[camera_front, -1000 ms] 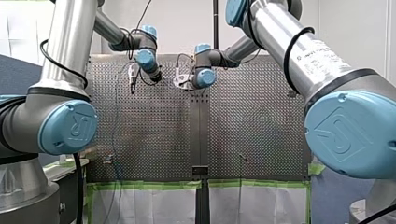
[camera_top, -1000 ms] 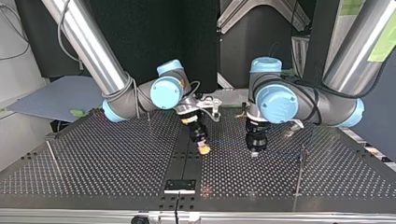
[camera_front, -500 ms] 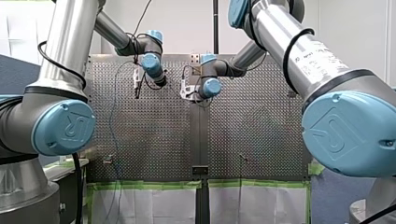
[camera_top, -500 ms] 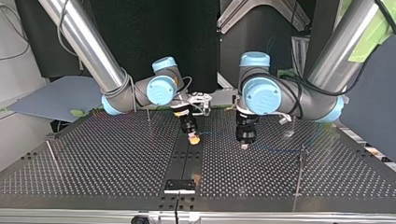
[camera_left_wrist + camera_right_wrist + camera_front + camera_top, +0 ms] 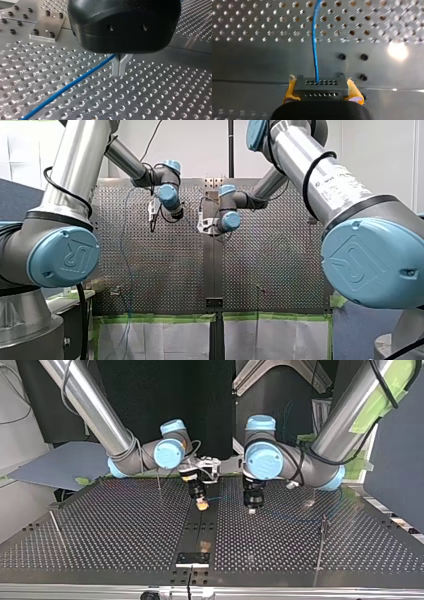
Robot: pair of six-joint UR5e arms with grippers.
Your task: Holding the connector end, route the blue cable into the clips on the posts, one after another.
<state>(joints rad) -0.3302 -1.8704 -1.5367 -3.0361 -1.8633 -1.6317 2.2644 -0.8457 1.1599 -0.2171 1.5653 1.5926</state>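
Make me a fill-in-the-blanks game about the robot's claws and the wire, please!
1. My left claw pinches a thin cable coloured ____.
2. My right claw squeezes the black ____ between its yellow pads.
3. The metal table is covered in small round ____.
Missing words: blue; connector; holes.

1. The blue cable (image 5: 314,45) is thin and nearly straight, running from the connector over the bench (image 5: 249,62) into the pinched metal fingers of my left tool (image 5: 119,72).
2. The connector (image 5: 321,87) is a black holed block, clamped between the yellow pads of my right tool (image 5: 322,89).
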